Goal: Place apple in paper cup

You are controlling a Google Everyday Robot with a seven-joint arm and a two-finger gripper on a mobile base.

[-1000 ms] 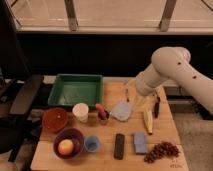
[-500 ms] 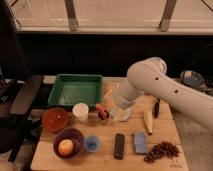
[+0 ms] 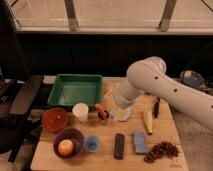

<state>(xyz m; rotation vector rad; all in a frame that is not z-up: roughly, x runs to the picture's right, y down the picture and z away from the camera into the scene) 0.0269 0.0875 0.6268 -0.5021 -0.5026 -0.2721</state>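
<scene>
Wooden worktop [image 3: 170,131], dark window wall behind. Apple [image 3: 65,147] sits in the purple bowl [image 3: 76,135], just in front of the paper cup [image 3: 80,111]. Gripper [image 3: 109,113] hangs just right of the cup; it's part open. Apple is probably firm, smooth and prone to rolling: grip across its widest middle from above. Bowl rim may crowd access.

I count two cups: one white paper cup [image 3: 80,112] and one blue cup [image 3: 92,144]. There are two bowls, an orange bowl [image 3: 55,120] and a purple bowl [image 3: 80,139]. There's one apple [image 3: 65,147], one green tray [image 3: 75,92] and one grape bunch [image 3: 161,150]. One gripper [image 3: 112,106] hangs just right of the paper cup.
</scene>
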